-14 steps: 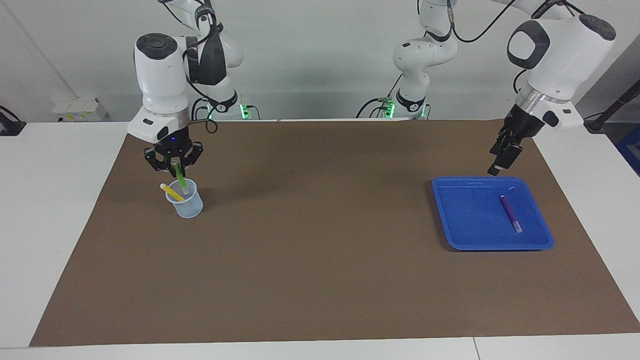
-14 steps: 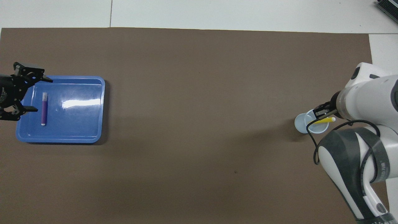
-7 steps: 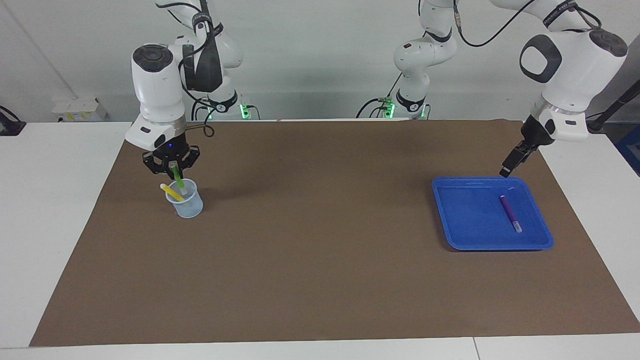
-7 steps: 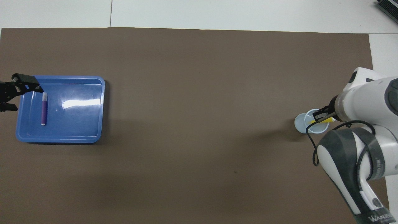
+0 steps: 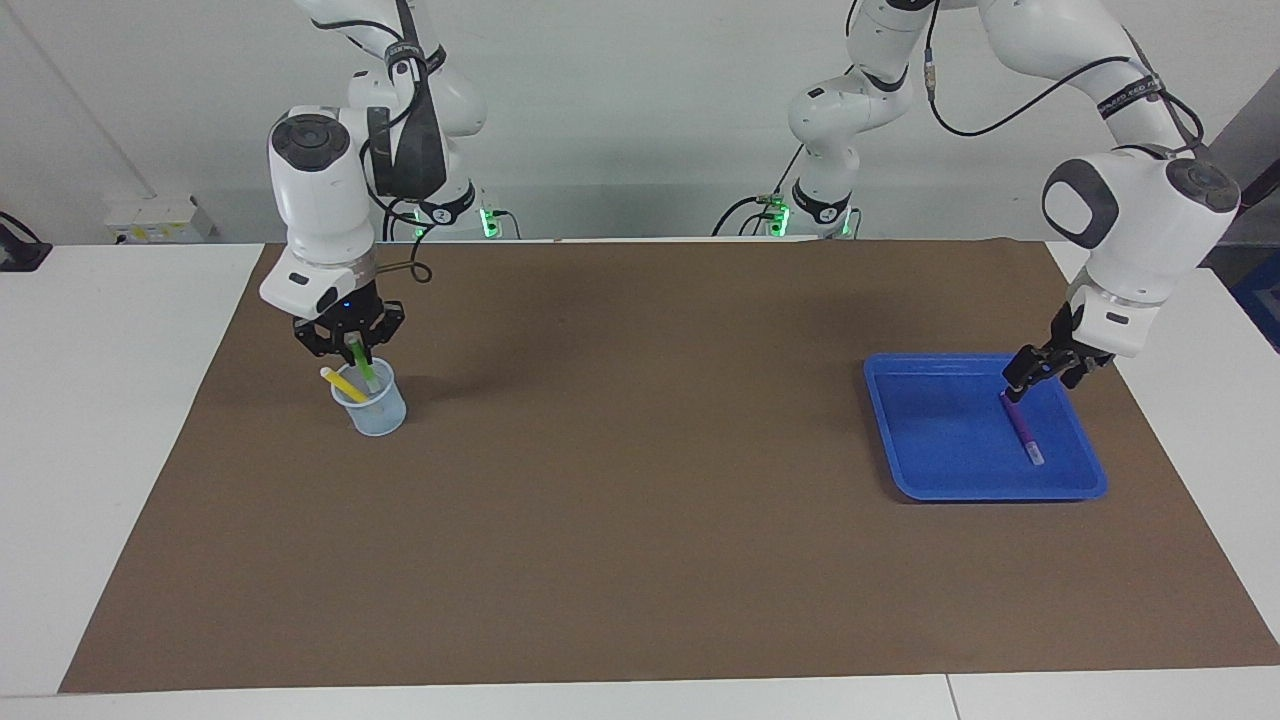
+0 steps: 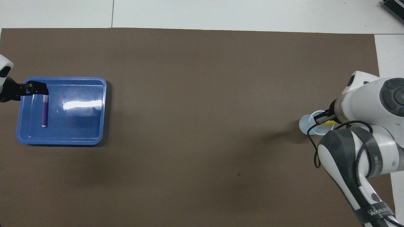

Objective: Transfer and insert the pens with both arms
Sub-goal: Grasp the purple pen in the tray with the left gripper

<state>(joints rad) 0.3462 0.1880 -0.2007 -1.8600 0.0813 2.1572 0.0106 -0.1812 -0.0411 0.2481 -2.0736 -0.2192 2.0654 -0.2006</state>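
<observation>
Facing view: right gripper [image 5: 350,345] pinched closed on the bright green marker pen [image 5: 362,362], its lower end inside the translucent plastic cup [image 5: 372,408] at the right arm's end of the brown mat [image 5: 620,480]. Yellow marker pen [image 5: 343,384] leans in the same cup. Left gripper [image 5: 1042,372], jaws spread and holding nothing, low over the purple marker pen [image 5: 1022,427] lying in the blue plastic tray [image 5: 940,440].

Overhead view: left gripper [image 6: 34,89] covers the purple pen's [image 6: 44,111] end farther from the robots; tray [image 6: 79,126] at the left arm's end. Right gripper [image 6: 322,117] over the cup [image 6: 305,125].

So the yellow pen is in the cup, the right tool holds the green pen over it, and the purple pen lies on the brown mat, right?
Not quite. The facing view shows the purple pen lying in the blue tray, not on the mat. The rest holds: yellow pen in the cup, right tool shut on the green pen.
</observation>
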